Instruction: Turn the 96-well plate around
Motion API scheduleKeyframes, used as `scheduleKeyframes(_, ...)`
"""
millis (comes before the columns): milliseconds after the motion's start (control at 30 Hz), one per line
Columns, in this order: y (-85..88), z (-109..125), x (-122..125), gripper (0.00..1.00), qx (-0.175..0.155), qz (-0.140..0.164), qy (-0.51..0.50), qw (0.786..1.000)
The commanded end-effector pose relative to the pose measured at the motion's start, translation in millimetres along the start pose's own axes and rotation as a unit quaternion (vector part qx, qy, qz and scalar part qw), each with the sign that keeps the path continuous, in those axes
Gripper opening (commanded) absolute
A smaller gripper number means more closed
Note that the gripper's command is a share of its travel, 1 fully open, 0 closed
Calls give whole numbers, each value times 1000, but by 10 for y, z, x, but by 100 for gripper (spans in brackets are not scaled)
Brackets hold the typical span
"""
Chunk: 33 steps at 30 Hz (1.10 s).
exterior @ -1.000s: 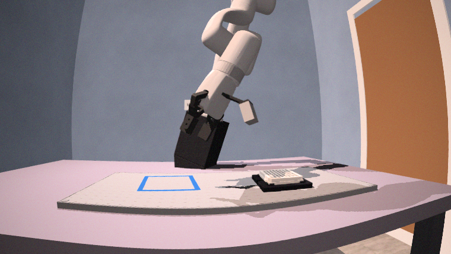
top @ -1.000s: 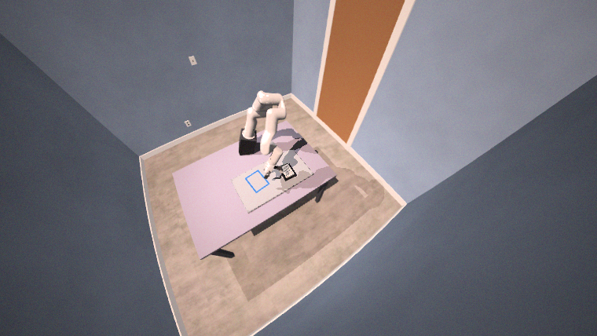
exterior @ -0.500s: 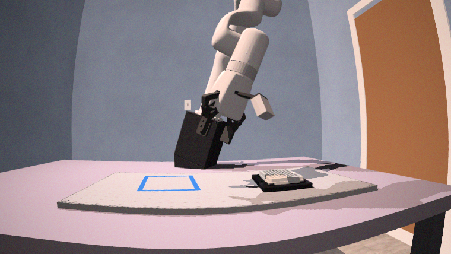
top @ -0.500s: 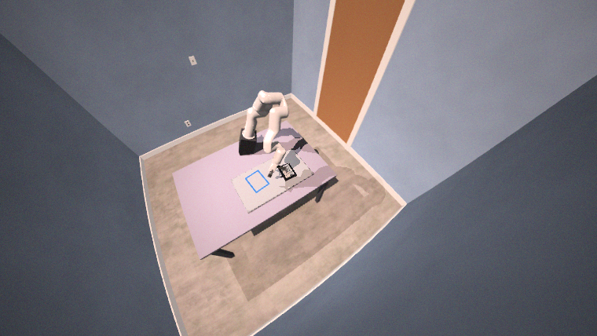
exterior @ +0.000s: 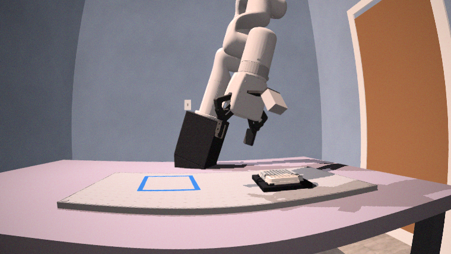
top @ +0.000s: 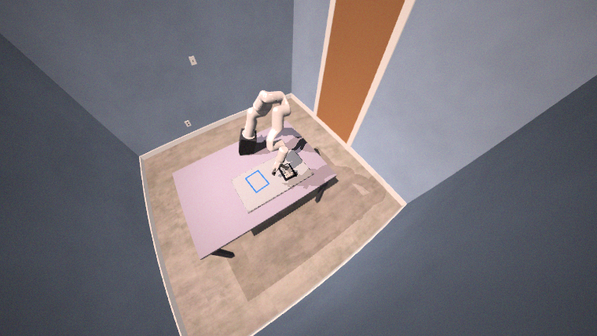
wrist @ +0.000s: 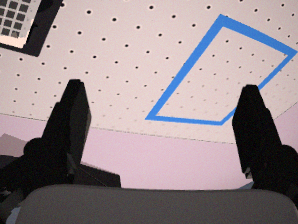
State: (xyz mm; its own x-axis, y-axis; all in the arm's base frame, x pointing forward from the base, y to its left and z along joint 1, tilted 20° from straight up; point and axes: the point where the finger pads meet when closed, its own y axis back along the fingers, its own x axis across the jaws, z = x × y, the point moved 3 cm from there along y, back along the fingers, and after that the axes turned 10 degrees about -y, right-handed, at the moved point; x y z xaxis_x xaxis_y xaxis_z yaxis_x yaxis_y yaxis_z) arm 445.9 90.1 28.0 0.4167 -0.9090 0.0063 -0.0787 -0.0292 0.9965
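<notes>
The white 96-well plate [exterior: 279, 176] sits in the black plate nest N1 [exterior: 282, 184] on the right part of the grey deck [exterior: 217, 192]. In the overhead view the plate [top: 284, 172] is small and partly behind the arm. In the wrist view one corner of the plate [wrist: 23, 3] shows at the top left. My gripper [exterior: 237, 130] is open and empty. It hangs well above the deck, up and to the left of the plate; it also shows in the wrist view [wrist: 162, 125]. The blue taped outline B1 [exterior: 168, 183] lies on the left part of the deck and is empty. It also shows in the wrist view [wrist: 222, 72].
The arm's black base box [exterior: 200, 143] stands on the table behind the deck. The pink table [top: 246, 195] carries the deck. An orange door [exterior: 400, 91] is at the right.
</notes>
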Motion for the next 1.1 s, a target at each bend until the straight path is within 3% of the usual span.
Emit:
scheduleKeyframes(0,38,-72,-125,100,11,-23,-42,999)
scheduleKeyframes(433,114,-209,-487,100,29,-72,-152,985)
scheduleKeyframes(900,215,-337,-947,100,39,-139,-287,947)
scheduleKeyframes(1067,224,-346,-985,100,39,-143,-293,945)
